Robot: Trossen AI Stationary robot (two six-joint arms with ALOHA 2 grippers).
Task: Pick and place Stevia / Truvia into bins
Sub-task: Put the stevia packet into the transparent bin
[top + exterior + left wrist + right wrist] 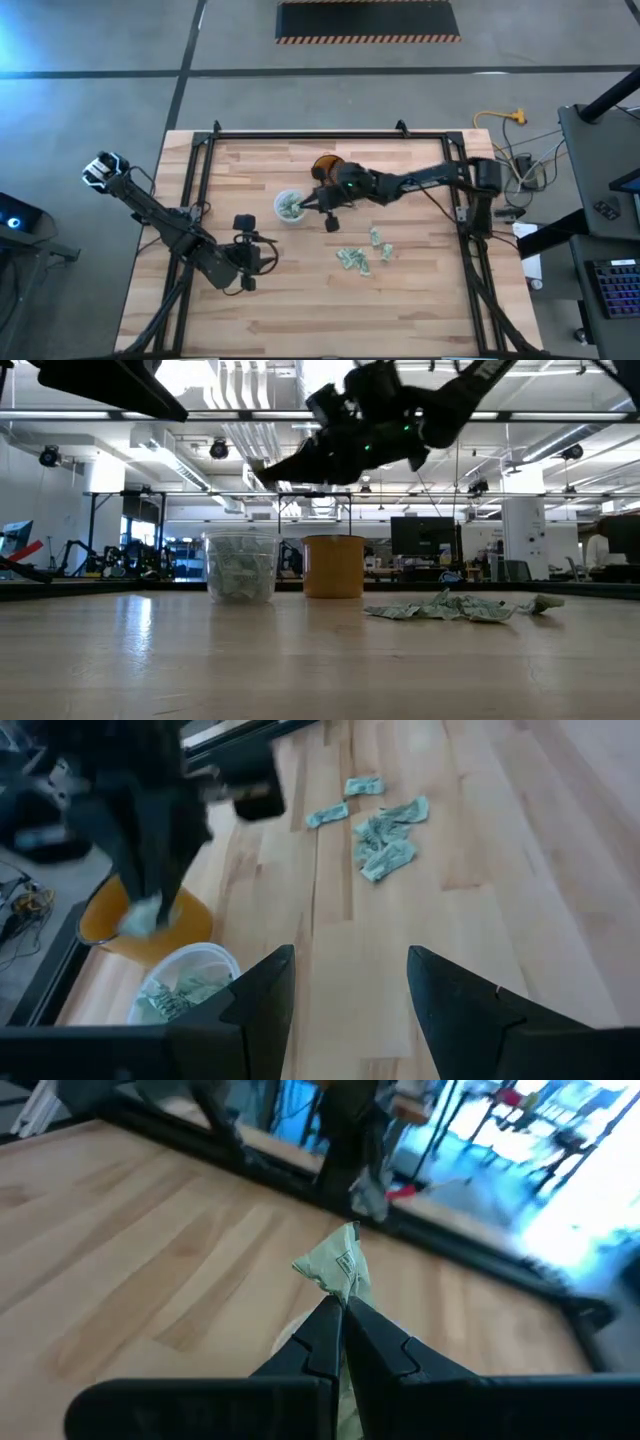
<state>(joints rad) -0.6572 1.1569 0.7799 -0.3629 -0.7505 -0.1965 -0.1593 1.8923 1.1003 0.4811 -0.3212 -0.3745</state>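
Several pale green and white sachets [360, 256] lie in a loose pile on the table, also showing as sachets [385, 835] in the left wrist view. More sachets fill the translucent cup [289, 207] [240, 565], which stands beside the amber cup [325, 166] [333, 565]. My right gripper [304, 206] [340, 1308] hovers above the translucent cup, shut on one sachet [337, 1264]. My left gripper [255, 245] [350, 975] waits open above the table, nearer the left edge. My right gripper pinches one crumpled sachet between its two fingertips, by the sachet's lower end [342, 1292]. The rest of the sachet sticks out past the fingertips. It is lifted clear, above the translucent cup's rim [190, 960].
A dark frame rail [300, 137] runs round the wooden table top. Bare wood [300, 310] spreads toward the near edge. The amber cup stands close behind the translucent one, under my right arm [410, 182].
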